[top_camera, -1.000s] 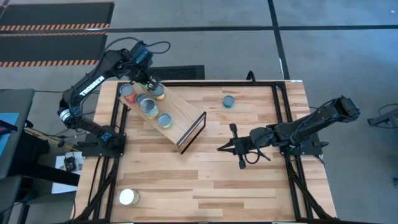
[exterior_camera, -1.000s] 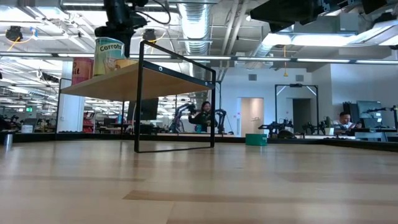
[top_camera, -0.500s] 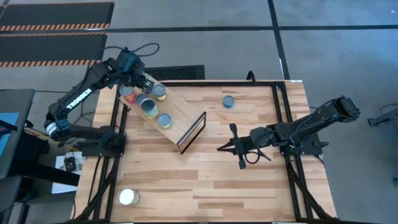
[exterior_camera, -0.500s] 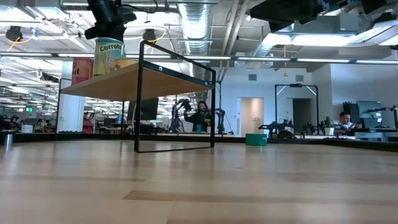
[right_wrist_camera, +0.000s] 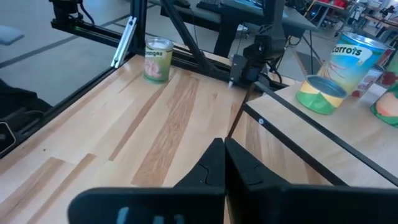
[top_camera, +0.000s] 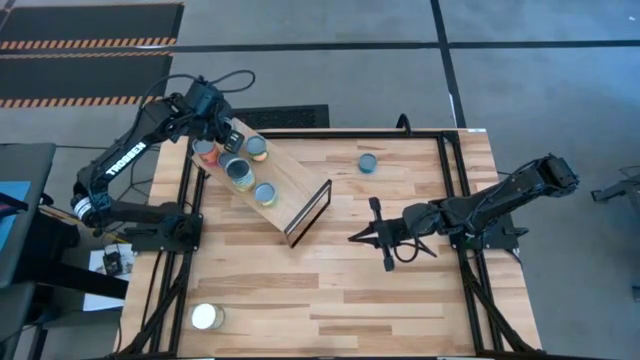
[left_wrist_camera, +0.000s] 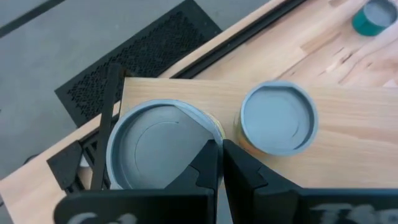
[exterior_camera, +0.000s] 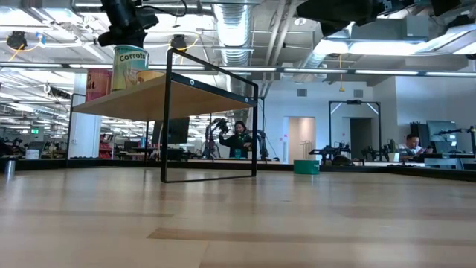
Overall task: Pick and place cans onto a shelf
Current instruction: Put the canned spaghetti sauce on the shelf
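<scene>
Wooden shelf [top_camera: 290,185] lying diagonally on the table [top_camera: 400,300], long axis running from the far-left corner toward the centre, dark-framed end panel [top_camera: 309,213] at the centre-facing end. Five cans standing upright on the far-left half of the board, lids up: a red-sided can [top_camera: 205,150] at the outer end, a blue-lidded can [top_camera: 256,148] beside it, a large tin labelled "Carrots" [top_camera: 237,170], another can by the far edge, and a yellow-green can [top_camera: 265,194] nearest the panel. Left gripper [top_camera: 222,134] hovering just above that outer cluster, fingers pressed together and empty, tips over the edge of a grey lid [left_wrist_camera: 155,146] in the wrist view, second lid [left_wrist_camera: 277,118] just beside. Teal can [top_camera: 368,162] alone on the far side of the table, between the two grippers. White-lidded can [top_camera: 207,317] upright near the near-left corner, well apart from both. Right gripper [top_camera: 358,238] hovering near the table's centre, just beyond the shelf's panel end, pointing toward it, fingers clenched on nothing.
</scene>
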You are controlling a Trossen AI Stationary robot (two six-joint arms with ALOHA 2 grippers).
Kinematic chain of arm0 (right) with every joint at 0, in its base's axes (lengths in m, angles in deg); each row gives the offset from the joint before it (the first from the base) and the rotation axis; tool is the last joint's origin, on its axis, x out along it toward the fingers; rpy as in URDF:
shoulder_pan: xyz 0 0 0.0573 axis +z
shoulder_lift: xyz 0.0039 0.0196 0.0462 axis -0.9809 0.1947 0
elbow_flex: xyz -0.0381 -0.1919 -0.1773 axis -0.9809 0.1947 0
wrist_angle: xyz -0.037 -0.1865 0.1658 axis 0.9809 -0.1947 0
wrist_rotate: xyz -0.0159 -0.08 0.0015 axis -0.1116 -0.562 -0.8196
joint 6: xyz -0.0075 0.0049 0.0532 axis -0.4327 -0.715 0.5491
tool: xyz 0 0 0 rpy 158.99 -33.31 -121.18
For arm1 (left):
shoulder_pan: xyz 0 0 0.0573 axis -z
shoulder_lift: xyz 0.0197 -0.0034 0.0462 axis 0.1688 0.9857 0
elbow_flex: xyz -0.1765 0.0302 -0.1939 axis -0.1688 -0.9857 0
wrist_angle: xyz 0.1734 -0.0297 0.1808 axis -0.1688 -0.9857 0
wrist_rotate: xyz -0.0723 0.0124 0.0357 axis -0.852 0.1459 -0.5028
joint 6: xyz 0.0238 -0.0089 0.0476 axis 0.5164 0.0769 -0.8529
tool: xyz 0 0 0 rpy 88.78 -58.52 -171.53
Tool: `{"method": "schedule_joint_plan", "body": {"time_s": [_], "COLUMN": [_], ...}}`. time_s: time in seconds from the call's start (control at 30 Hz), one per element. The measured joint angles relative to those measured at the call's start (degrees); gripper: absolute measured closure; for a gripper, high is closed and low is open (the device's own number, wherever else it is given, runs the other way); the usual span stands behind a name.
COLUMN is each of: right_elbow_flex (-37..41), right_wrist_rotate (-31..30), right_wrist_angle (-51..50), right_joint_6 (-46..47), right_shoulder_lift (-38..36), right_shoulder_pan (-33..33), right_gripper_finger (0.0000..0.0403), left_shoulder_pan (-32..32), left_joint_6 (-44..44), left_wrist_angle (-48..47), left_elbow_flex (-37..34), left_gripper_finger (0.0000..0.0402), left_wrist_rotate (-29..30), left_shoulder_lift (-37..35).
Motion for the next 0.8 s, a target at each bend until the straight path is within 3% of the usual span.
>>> {"method": "schedule_joint_plan", "body": {"time_s": [0.47,0.8], "right_elbow_flex": [0.0,0.0], "right_wrist_rotate": [0.02,0.02], "right_wrist_angle": [-0.09,0.0], "right_joint_6": [-0.37,-0.37], "right_shoulder_lift": [0.0,0.0], "right_shoulder_pan": [0.01,0.01], "right_gripper_finger": [0.0392,0.0392], "left_shoulder_pan": [0.26,0.22], "left_joint_6": [-0.65,-6.61], "left_wrist_angle": [1.43,2.56], "left_elbow_flex": [-2.38,-2.38], "left_gripper_finger": [0.0401,0.0401], "left_wrist_rotate": [0.24,3.19], "left_shoulder_lift": [0.28,3.24]}}
